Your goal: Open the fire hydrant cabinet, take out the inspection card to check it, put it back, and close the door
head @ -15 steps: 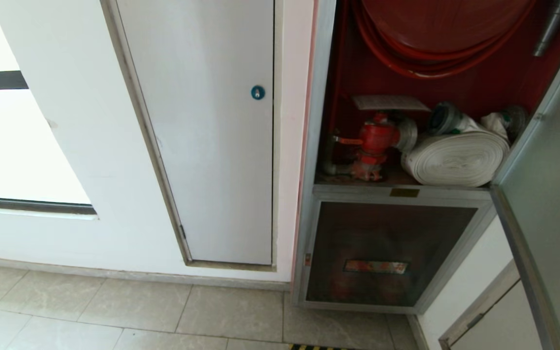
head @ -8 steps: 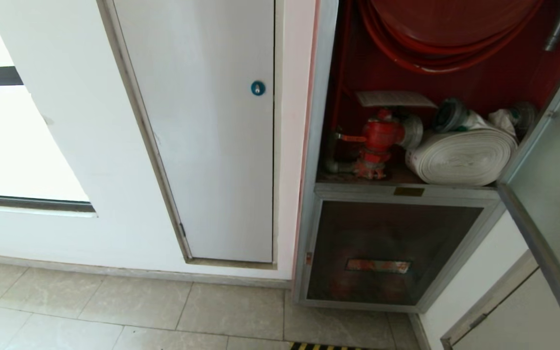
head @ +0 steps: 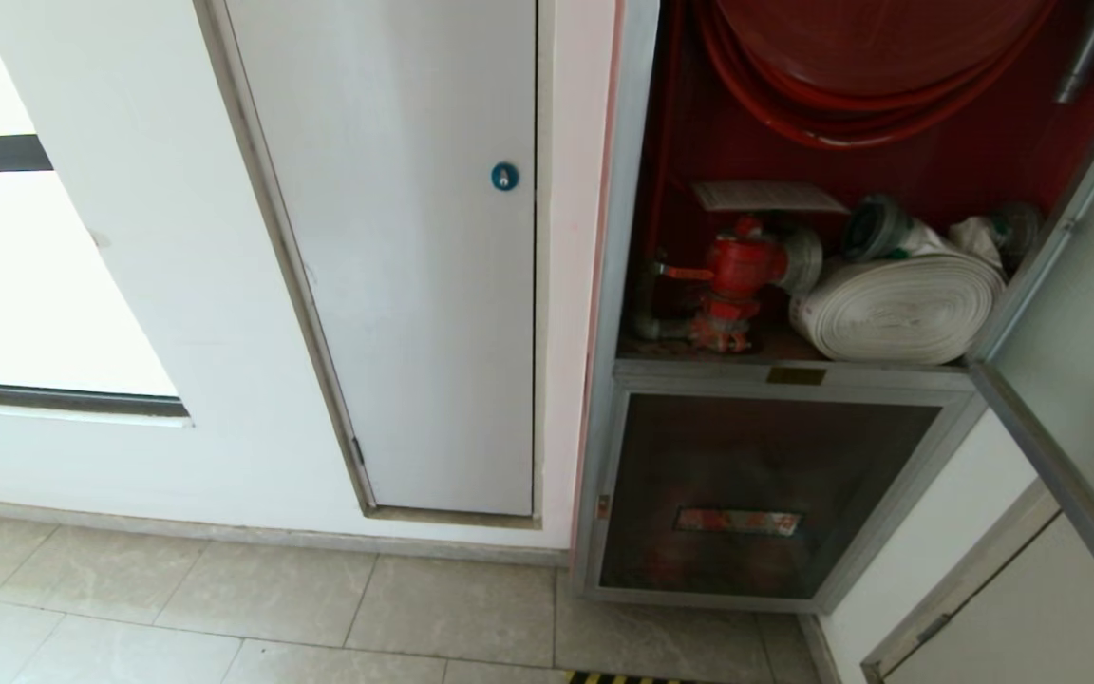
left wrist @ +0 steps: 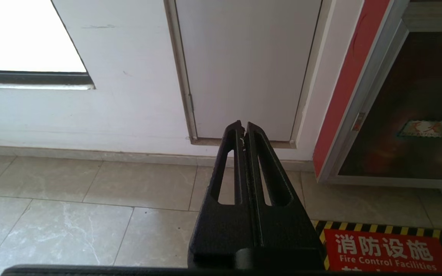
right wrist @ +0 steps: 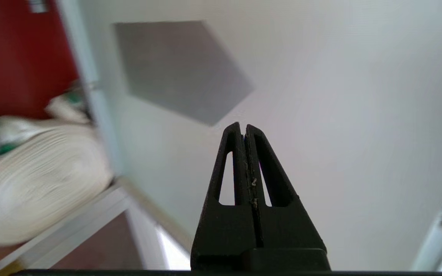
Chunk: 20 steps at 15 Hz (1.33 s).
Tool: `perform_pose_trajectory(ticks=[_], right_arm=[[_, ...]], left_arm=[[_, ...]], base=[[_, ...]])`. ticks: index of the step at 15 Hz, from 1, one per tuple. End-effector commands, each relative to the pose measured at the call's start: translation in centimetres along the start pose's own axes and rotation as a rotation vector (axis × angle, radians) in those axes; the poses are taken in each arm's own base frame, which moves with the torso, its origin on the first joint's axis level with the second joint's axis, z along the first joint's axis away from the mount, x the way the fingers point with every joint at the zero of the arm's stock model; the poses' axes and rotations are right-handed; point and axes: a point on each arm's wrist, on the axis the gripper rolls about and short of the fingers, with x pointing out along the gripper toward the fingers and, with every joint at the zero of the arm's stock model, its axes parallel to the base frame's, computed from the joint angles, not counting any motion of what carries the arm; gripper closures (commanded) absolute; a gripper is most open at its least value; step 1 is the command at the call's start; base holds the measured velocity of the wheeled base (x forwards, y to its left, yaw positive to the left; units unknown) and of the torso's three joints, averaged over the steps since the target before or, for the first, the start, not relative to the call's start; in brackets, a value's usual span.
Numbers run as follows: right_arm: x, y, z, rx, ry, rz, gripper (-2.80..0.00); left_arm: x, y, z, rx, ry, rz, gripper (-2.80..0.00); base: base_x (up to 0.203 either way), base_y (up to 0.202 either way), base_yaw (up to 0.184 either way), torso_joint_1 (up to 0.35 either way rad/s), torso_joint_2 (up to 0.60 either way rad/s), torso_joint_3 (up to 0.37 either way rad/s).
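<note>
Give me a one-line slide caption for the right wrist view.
Shut right gripper faces the inner side of the open door, white rolled hose in the red fire hydrant cabinet beside it.

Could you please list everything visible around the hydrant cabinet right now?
fire hydrant cabinet: one, silver frame, red inside, right of white panel.
door: one, silver-framed, swung open at right.
inspection card: one, white, lying above red valve.
red valve: one, lower left inside.
white rolled hose: one, right of valve.
red hose reel: one, upper compartment.
white panel: one, blue lock.
left gripper: black, shut, facing the wall.
right gripper: black, shut, facing the door.
</note>
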Motion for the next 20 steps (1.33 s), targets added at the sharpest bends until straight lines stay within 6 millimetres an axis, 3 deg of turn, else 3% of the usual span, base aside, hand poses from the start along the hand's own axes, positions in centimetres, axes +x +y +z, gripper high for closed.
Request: perform_pose_trajectory(ticks=[1,4,10,20], right_arm=[[1.3,-0.2,-0.6,-0.033,-0.003,-0.064,0.00],[3.3,-0.5,-1.6,-0.086,-0.003,-0.130,0.00],[5.3,-0.6,-3.0,-0.117,0.009,-0.167,0.00],[6.8,-1.3,-4.3,-0.112,0.023,-0.192,0.00]], left_arm=[[0.0,0.0,0.0,0.000,0.003,0.000,0.00],[0.0,0.0,0.0,0.000,0.003,0.000,0.00],[0.0,0.0,0.0,0.000,0.003,0.000,0.00],[0.0,0.0,0.0,0.000,0.003,0.000,0.00]], base=[[0.000,0.000,0.000,0.000,0.00,0.000],[0.000,0.000,0.000,0.000,0.00,0.000],[0.000,0.000,0.000,0.000,0.00,0.000],[0.000,0.000,0.000,0.000,0.00,0.000]])
